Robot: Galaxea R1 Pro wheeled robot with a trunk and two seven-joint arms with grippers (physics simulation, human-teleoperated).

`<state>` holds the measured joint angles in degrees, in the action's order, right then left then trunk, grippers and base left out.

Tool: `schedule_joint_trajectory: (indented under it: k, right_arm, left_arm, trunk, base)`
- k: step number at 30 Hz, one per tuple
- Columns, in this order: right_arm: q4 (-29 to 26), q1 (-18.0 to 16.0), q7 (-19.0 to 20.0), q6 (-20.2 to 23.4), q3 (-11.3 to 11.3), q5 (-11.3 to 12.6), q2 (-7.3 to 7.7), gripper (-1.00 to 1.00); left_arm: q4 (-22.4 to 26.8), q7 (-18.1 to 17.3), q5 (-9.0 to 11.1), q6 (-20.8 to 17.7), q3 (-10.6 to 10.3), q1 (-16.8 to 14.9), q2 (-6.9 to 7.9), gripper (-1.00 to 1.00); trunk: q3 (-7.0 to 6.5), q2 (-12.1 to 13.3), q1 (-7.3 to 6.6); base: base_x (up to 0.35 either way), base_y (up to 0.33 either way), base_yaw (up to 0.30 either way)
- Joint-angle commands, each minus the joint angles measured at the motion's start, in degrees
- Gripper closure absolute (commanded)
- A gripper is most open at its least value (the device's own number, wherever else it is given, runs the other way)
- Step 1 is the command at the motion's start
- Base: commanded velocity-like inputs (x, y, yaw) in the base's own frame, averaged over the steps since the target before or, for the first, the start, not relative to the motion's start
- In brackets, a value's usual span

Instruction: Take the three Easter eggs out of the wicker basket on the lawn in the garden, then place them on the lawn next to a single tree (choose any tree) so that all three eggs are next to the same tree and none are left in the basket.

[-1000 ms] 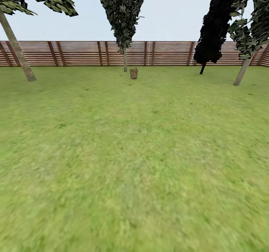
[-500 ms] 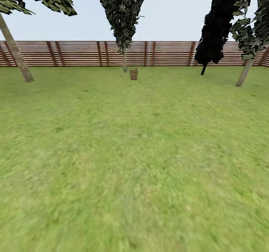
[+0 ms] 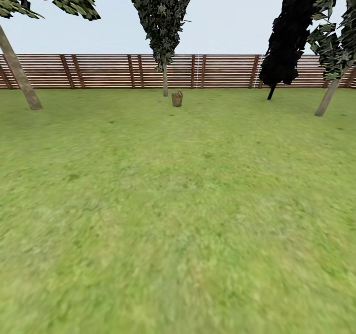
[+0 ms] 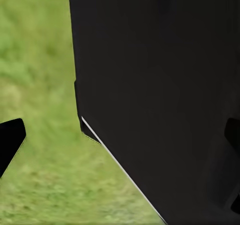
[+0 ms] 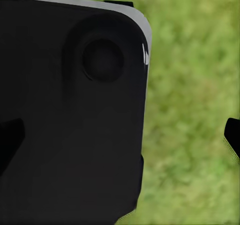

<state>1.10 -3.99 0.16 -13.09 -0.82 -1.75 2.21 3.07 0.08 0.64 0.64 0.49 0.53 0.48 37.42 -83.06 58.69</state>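
- The garden is a broad green lawn (image 3: 178, 200) running back to a brown slatted wooden fence (image 3: 99, 71) under a pale sky.
- The wicker basket (image 3: 177, 98) stands upright on the grass far ahead, near the fence and just beside the slender pale trunk of the tree (image 3: 165, 79) with dark mottled leaves.
- The basket is too small in the head view to tell what lies in it.
- A leaning trunk (image 3: 20, 74) stands at the far left, a black conifer-like tree (image 3: 287, 37) at the right, and another leaning trunk (image 3: 327, 98) beside it.
- Against the frame a second ago, the side trunks sit further out toward the picture's edges while the basket holds its place; the whole view has shifted, so the camera has moved forward.
- The left gripper (image 4: 120, 140) shows dark finger tips at opposite edges of its wrist view, spread wide with nothing between them, over grass and a black body panel (image 4: 160, 85).
- The right gripper (image 5: 122, 135) likewise stands released, its tips far apart, beside a black housing (image 5: 70, 110).
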Motion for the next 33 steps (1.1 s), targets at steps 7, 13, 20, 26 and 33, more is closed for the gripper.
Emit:
schedule_joint_trajectory:
  k: [7,13,20,26,33]
  right_arm:
    - [0.2,-0.05,0.07,-0.22,-0.06,-0.18,-0.05,-1.0]
    - [0.22,-0.05,0.1,-0.22,-0.06,-0.18,-0.02,-1.0]
    - [0.22,-0.02,0.1,-0.27,-0.06,-0.14,-0.01,-1.0]
    - [0.22,-0.04,0.1,-0.22,-0.02,-0.1,-0.01,-1.0]
    - [0.83,-0.05,0.1,-0.1,-0.01,-0.01,0.16,-1.0]
  left_arm:
    - [0.1,0.01,0.07,0.06,0.04,0.07,0.03,-1.0]
    - [0.1,0.01,0.07,0.06,0.04,0.07,0.04,-1.0]
    - [0.1,0.01,0.07,0.08,0.04,0.05,0.04,-1.0]
    - [0.1,0.01,0.07,0.07,0.04,0.06,0.05,-1.0]
    - [0.1,0.01,0.07,0.06,0.04,0.07,0.04,-1.0]
  trunk:
    - [0.04,-0.01,0.03]
    - [0.04,-0.01,0.03]
    - [0.04,-0.01,0.03]
    - [0.04,-0.01,0.03]
    - [0.04,-0.01,0.03]
  base:
    - [0.326,0.0,0.0]
    - [0.326,0.0,0.0]
    - [0.326,0.0,0.0]
    - [0.327,0.0,0.0]
    - [0.327,0.0,0.0]
